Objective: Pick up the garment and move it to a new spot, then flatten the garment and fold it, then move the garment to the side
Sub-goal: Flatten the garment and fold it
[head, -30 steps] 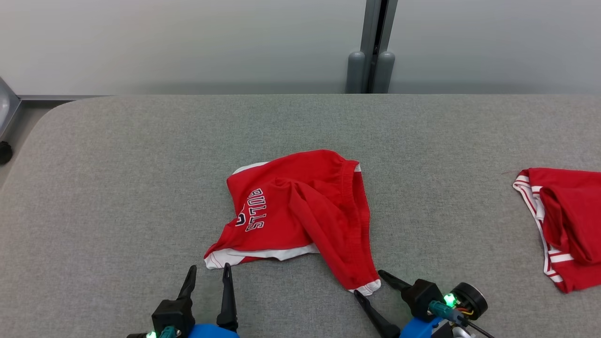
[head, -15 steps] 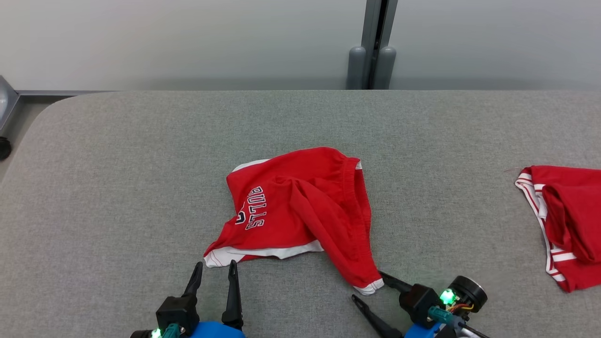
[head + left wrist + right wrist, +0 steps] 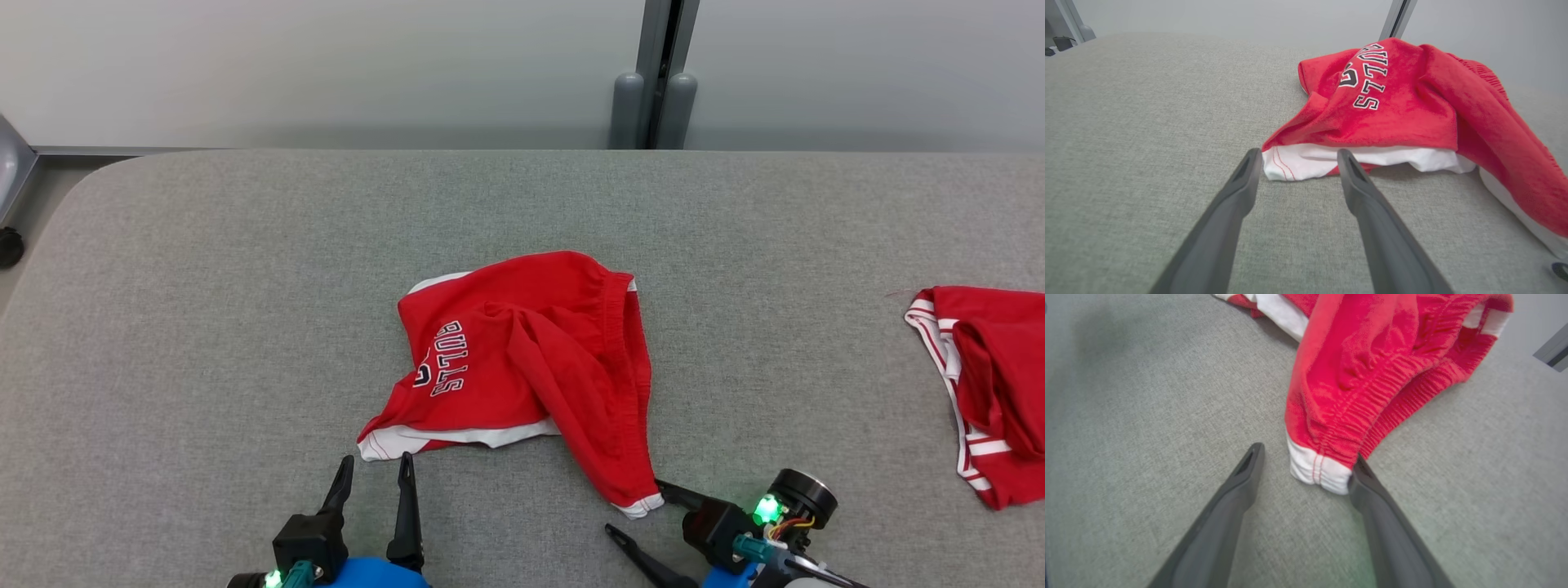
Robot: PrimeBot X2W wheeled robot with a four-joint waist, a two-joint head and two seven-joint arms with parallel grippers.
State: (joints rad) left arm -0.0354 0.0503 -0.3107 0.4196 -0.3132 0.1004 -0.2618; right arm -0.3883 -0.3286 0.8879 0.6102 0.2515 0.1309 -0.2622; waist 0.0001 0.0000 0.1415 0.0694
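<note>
Red shorts (image 3: 522,359) lie crumpled midway along the table (image 3: 204,327), nearer its front edge, lettering half lost in a fold. The left gripper (image 3: 375,462) is spread, just short of the white hem. The right gripper (image 3: 634,506) is spread around a hem corner, one fingertip tucked behind cloth. Another red garment (image 3: 988,384) is cut off at the right edge.

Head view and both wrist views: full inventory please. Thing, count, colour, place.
red garment: 1, red with white trim and BULLS lettering, crumpled at the middle of the table
second red garment: 1, red with white stripes, at the table's right side, cut off by the picture's edge
table: 1, grey fabric top, across the view
post: 1, grey, behind the table's far edge
wall: 1, pale grey, behind the table
round object: 1, black, past the table's left corner, too small to identify
left gripper: 1, dark fingers, open, just short of the garment's near left white hem
right gripper: 1, dark fingers, open, astride the garment's near white-tipped corner
</note>
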